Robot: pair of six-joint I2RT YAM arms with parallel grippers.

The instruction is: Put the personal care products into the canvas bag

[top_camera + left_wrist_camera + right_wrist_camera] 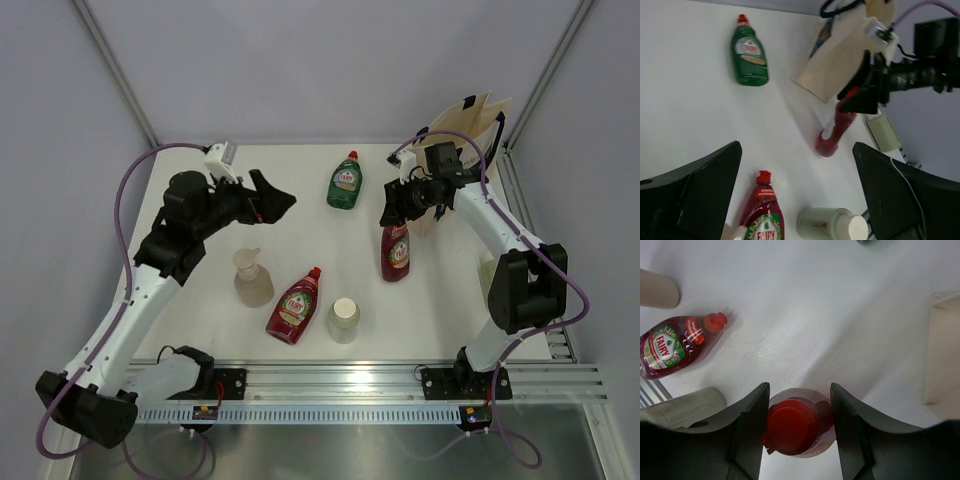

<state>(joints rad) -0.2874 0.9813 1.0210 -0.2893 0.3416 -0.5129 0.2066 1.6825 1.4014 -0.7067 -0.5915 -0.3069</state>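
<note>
Toward 3 o'clock on the white surface [310, 235], seen from the top camera, one red bottle [395, 252] stands upright with the right gripper [393, 207] directly over its red cap. From the right wrist, the jaws are partly closed around the bottle's top, each finger right against its shoulder; whether they squeeze it I cannot tell. The canvas bag [468, 122] stands upright at 1 o'clock in the far corner, just beyond that gripper, and the bottle is outside it. The green bottle [345, 183] lies at 12 o'clock, cap pointing away from the arms. At 8 o'clock stands the beige pump bottle [252, 281]; beside it at 7 o'clock lies the second red bottle [294, 307], and at 6 o'clock sits a pale white-capped bottle [343, 321]. What looks like another pale bottle [881, 132] lies near the right edge at 4 o'clock, partly hidden by the right arm [500, 235]. The left gripper [272, 196] hovers at 10 o'clock, jaws spread wide, holding nothing.
</note>
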